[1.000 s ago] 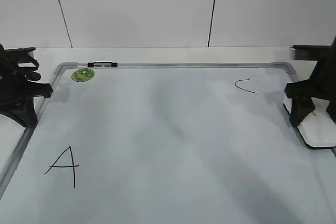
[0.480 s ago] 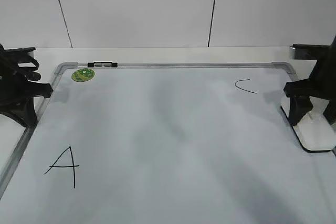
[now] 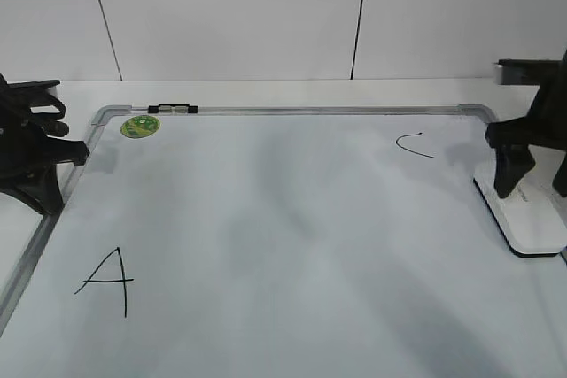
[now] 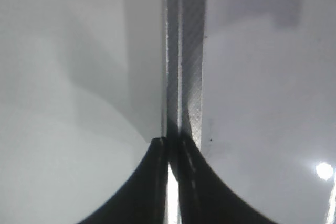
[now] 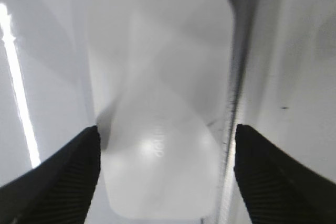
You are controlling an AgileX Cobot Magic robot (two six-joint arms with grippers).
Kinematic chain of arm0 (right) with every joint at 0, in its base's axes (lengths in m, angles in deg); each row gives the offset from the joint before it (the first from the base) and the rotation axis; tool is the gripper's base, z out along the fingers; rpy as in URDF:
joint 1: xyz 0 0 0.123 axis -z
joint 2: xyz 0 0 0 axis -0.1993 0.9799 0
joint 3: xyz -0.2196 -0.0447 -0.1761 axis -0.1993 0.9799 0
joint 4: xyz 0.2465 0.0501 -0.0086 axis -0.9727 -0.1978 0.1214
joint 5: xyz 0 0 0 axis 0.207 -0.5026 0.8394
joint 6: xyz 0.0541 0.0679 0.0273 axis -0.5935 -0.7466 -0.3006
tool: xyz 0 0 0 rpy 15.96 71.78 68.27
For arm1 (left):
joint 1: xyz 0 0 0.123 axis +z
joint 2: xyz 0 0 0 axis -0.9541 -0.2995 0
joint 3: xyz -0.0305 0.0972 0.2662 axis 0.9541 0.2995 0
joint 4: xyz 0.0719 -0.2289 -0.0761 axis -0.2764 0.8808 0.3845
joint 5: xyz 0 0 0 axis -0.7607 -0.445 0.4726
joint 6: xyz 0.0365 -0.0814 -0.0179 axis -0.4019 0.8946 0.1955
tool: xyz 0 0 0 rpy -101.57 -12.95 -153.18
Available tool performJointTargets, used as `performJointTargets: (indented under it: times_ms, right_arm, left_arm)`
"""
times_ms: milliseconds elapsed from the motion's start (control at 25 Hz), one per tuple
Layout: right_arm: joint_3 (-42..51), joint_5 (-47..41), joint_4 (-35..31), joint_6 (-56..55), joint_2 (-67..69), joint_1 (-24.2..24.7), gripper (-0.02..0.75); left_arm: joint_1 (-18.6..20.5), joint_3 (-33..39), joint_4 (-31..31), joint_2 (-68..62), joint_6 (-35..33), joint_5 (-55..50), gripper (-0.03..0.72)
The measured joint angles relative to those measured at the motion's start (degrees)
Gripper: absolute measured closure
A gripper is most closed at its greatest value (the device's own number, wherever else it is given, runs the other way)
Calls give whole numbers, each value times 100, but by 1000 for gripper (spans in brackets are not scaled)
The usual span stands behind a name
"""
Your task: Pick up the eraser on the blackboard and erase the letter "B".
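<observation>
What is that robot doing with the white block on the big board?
The right tool is open, its two black fingers on either side of the white eraser, which lies at the right edge of the blackboard. The pictures do not show the fingers touching it. The left tool is shut over the board's left frame. Only an A and a C are written on the board; no B shows.

Both arms are seen to be black throughout. The left gripper [image 3: 35,161] is built of matte black, angular plastic with curved bracket edges. On the right gripper [image 3: 532,170], two dark tapering fingers [image 5: 63,177] with a finely ribbed surface are shown.
</observation>
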Motion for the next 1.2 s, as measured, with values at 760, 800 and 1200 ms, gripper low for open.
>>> performJointTargets:
  times_ms: [760, 800, 1200]
  right_arm:
    - [-927, -409, -460, -247, -1277, -10, 145]
    - [-927, -409, -474, -247, -1397, -10, 145]
    - [74, -458, -499, -247, -3109, -10, 146]
  left_arm:
    - [0, -30, -120, 0, -49, -35, 477]
    - [0, -57, -143, 0, -49, -75, 463]
    - [0, -451, -299, 715, -49, -1193, 433]
